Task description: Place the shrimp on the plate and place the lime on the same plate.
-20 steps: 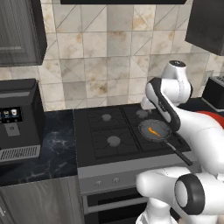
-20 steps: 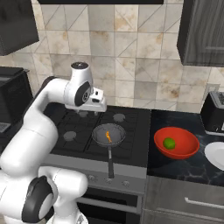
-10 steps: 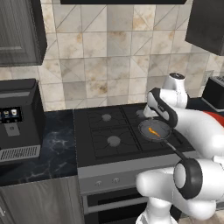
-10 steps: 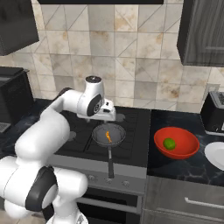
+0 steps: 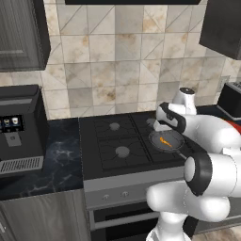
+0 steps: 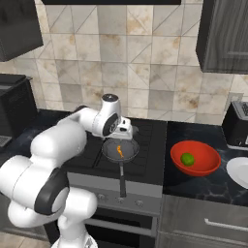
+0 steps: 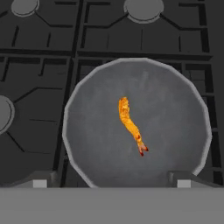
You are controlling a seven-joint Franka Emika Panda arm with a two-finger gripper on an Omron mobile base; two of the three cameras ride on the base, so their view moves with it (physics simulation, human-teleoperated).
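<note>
Orange shrimp [image 7: 131, 126] lies plain in the grey pan [image 7: 87, 144] — fingers [image 7: 39, 183] spread wide, tips barely visible.

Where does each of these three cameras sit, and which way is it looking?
Left base view: behind the arm's left, facing the stove; the white arm rises lower right.
Right base view: behind its right, facing stove, red bowl and lime; arm lower left.
Hand view: looks down along the open tool onto the pan.
All share the shrimp.

Orange shrimp [image 7: 131, 126] in pan [image 7: 175, 87], lime [image 6: 187, 158] in bowl [image 6: 203, 167], plate [image 6: 240, 172] bare
</note>
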